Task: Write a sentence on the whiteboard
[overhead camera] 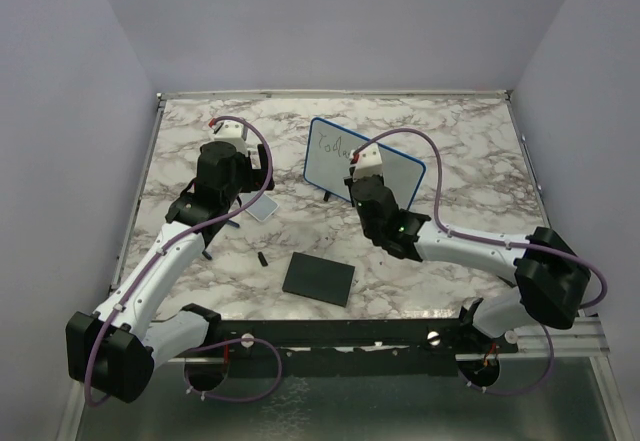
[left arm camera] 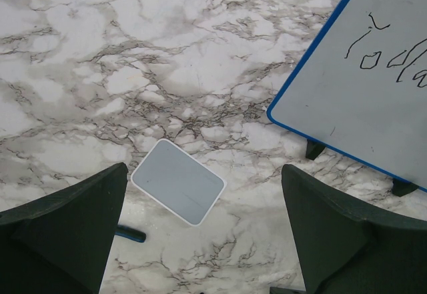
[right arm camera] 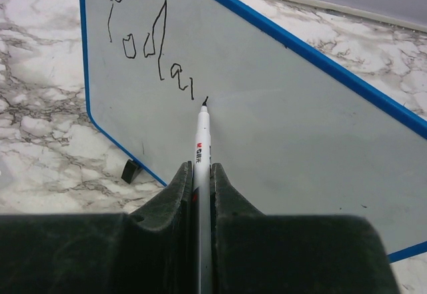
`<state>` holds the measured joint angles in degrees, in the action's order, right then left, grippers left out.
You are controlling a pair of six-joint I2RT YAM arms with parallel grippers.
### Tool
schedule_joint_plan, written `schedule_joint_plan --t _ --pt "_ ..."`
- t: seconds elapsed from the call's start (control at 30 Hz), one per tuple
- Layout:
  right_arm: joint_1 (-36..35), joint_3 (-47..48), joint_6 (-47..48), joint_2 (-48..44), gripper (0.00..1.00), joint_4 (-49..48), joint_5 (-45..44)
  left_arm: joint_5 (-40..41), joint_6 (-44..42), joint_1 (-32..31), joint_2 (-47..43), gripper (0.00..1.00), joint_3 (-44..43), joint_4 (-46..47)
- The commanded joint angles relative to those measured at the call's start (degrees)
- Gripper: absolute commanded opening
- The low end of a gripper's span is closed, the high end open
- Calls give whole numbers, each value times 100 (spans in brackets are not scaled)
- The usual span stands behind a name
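Nearest the arm bases lies a flat black square pad (overhead camera: 318,278) on the grey-veined marble table (overhead camera: 470,141), with a small dark stub (overhead camera: 262,259) just at its 10 o'clock (perhaps a pen cap, too small to tell). Further out the same way sits a small pale rounded tile with a white edge (left arm camera: 177,181). The left gripper (left arm camera: 205,169) hangs over that tile with its fingers spread wide and nothing between them, taking no part in the writing.

Towards 1 o'clock from the pad, the right gripper (right arm camera: 200,171) has its fingers pinched tight on a slim white marker pen (right arm camera: 202,141), which points away from the wrist with its tip touching the board.

Beyond it stands the white rectangular whiteboard with the thin blue rim (right arm camera: 300,141), propped on its small black feet near the middle of the table, face turned slightly towards the left arm. The sentence (right arm camera: 143,47) sits at the board's 10 o'clock corner, and so far it is only thin dark strokes reading roughly "Toda", with a short hooked mark at the pen tip that looks like the start of the next letter.

I'd judge the task barely begun: the first word is not yet finished, and every later word is left to write. The rest of the board, from 12 round to 6 o'clock, is bare and gives plenty of room.
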<state>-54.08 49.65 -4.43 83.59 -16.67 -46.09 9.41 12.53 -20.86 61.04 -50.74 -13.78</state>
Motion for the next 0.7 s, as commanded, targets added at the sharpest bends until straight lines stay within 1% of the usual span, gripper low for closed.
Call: schedule_joint_plan --t 0.0,0.67 --pt "-49 147 24 119 0 -69 -230 -76 -49 -32 -57 99 63 70" --pt "-41 309 4 461 0 -125 15 -69 -52 -32 -96 99 62 69"
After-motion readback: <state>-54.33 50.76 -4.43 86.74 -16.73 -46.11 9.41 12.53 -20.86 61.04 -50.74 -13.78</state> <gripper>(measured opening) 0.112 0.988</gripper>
